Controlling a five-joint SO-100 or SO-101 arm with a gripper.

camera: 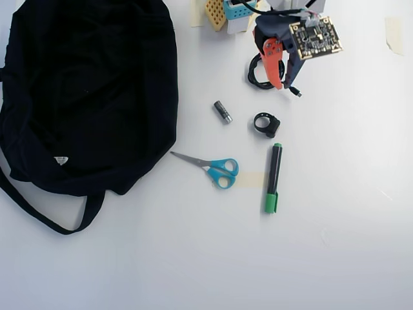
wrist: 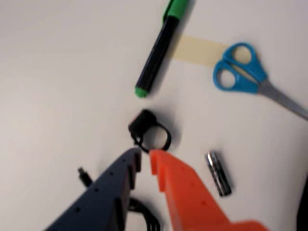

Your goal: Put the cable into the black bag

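The cable [camera: 250,72] lies coiled on the white table at the top of the overhead view, its small plug [camera: 297,92] sticking out to the right. My gripper [camera: 284,82] hovers right over the coil and hides part of it. In the wrist view the dark blue and orange fingers of my gripper [wrist: 144,156] stand a narrow gap apart with nothing between the tips. Part of the cable [wrist: 142,211] shows through the gap near the finger bases, with the plug [wrist: 84,176] to the left. The black bag [camera: 84,90] fills the overhead view's upper left, well away from the gripper.
Just beyond the fingertips sits a small black wristwatch. A battery [camera: 222,111] [wrist: 219,173], blue-handled scissors [camera: 216,169] [wrist: 243,72] and a green-capped marker [camera: 273,177] [wrist: 156,53] lie between cable and table front. The bag's strap [camera: 45,216] loops out at lower left.
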